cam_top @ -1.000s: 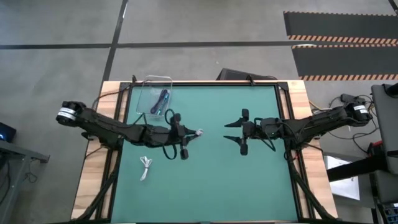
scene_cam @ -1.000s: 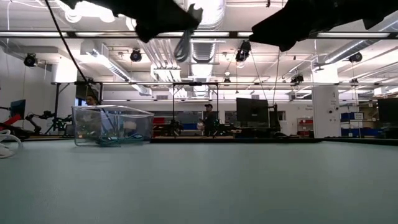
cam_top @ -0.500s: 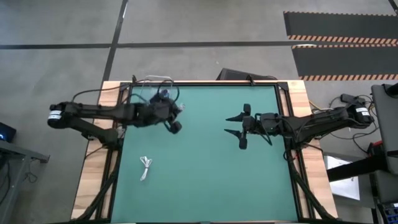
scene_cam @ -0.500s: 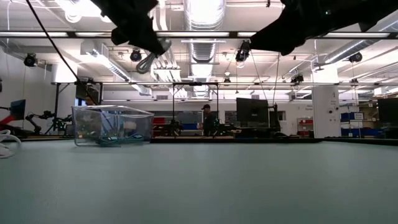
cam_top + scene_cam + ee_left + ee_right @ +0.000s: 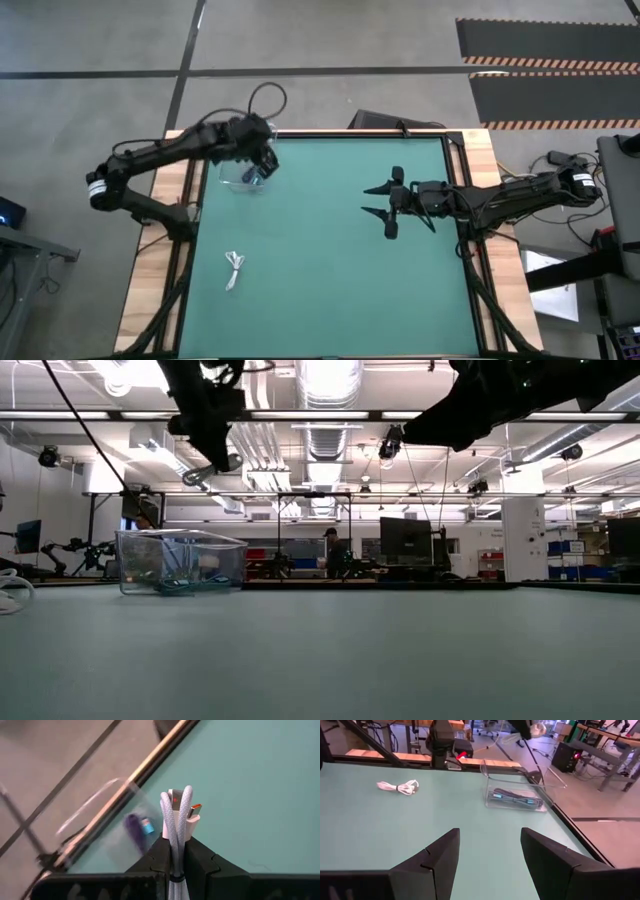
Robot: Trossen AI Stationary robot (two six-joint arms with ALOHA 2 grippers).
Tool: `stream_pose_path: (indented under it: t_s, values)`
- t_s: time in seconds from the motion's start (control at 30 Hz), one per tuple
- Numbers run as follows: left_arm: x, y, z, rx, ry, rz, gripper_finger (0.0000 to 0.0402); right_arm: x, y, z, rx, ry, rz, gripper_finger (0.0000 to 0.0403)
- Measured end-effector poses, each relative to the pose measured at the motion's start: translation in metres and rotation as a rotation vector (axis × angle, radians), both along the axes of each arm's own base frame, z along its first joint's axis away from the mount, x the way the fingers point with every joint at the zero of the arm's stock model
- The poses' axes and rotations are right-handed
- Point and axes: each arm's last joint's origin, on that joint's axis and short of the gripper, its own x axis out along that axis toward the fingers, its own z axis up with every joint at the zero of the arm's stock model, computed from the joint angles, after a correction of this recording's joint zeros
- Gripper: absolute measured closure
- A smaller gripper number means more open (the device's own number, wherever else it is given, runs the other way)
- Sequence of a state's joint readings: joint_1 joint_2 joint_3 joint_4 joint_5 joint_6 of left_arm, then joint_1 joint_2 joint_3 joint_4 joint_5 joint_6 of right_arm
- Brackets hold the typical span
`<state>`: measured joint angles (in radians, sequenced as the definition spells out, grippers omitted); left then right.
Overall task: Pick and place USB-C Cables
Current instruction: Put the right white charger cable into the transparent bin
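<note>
My left gripper [image 5: 264,160] is shut on a white braided USB-C cable bundle [image 5: 177,810] and hovers above the clear plastic container [image 5: 235,178] at the table's far left corner. The low view shows that gripper [image 5: 207,460] well above the container [image 5: 180,560]. A dark purple cable [image 5: 133,826] and a teal one [image 5: 147,826] lie in the container. A second white cable bundle [image 5: 234,268] lies flat on the mat, near left. My right gripper [image 5: 383,203] is open and holds nothing, over the mat right of centre. My left gripper pinches the white bundle [image 5: 175,851] between its two fingers, which lie along the folded strands. The looped end and the connector [image 5: 193,812] stick out past the fingertips [image 5: 192,851]. The bundle is lifted clear, above the container.
The green mat [image 5: 330,290] is bare at the centre and the near side. Wooden table borders [image 5: 150,300] flank the mat. The right wrist view shows the container [image 5: 517,792] and the loose white bundle [image 5: 397,786] far across the mat.
My left gripper, shut on the white bundle the whole time, has swung from the mat's centre toward the far left corner and turned on the way. It now stands over the container. The bundle has stayed lifted. My right gripper has barely moved.
</note>
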<state>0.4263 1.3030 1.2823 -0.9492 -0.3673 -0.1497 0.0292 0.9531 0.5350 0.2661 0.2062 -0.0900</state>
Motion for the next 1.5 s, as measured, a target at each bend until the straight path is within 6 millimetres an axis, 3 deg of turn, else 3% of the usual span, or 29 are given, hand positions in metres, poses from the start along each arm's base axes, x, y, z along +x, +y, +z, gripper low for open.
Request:
stream_pose_path:
  t_s: [0.2,0.47,0.67,0.87,1.5]
  values:
    - [-0.005,0.04,-0.01,-0.042,0.086,0.054,0.0386,0.0,0.0,0.0,0.0,0.0,0.0,0.02]
    - [-0.004,0.095,-0.054,-0.145,0.28,0.129,0.0386,0.0,0.0,0.0,0.0,0.001,-0.001,0.02]
    - [-0.009,0.124,-0.079,-0.208,0.349,0.184,0.0386,0.0,0.0,-0.001,0.002,0.009,-0.001,0.02]
    - [-0.016,0.135,-0.089,-0.236,0.376,0.21,0.0386,0.0,0.0,-0.001,0.003,0.01,-0.001,0.02]
    - [-0.015,0.134,-0.099,-0.252,0.339,0.222,0.0386,-0.001,0.0,-0.002,0.01,0.025,-0.005,0.02]
